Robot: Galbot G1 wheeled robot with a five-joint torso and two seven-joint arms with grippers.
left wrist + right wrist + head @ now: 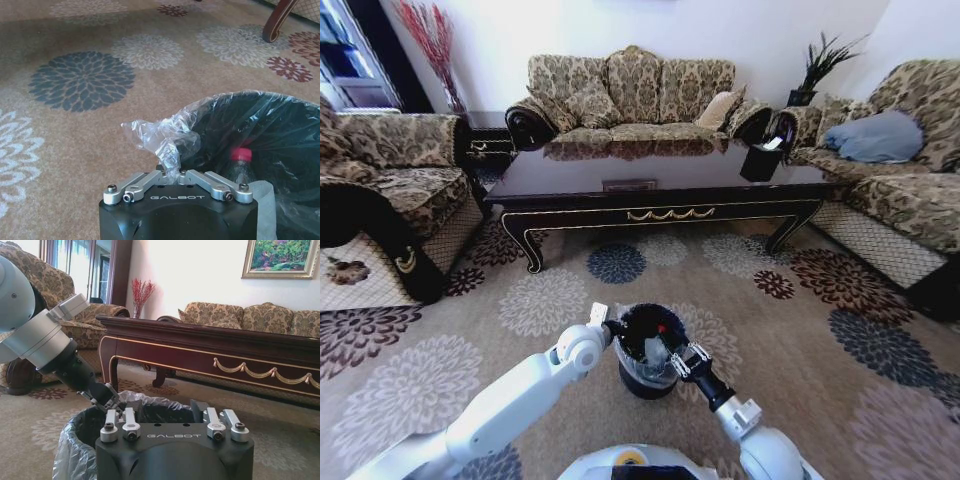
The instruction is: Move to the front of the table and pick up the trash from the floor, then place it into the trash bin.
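Trash bin (pixel 646 362) on floor (pixel 800 330), just before robot, between both grippers; left gripper (pixel 611 325) at bin's left rim, right gripper (pixel 672 358) at right rim (over opening). Bottle (pixel 240 167) inside bin. Table (pixel 650 190) farther ahead, sofa (pixel 635 95) behind it

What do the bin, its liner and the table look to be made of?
Trash bin: looks like matte black plastic, though mostly hidden by the bag.
Liner: thin clear plastic film, crinkled and glossy; the left gripper has its fingers shut on a bunched edge of it.
Table: apparently dark wood with a high-gloss finish, mirror-like top, gold-coloured trim on the apron.
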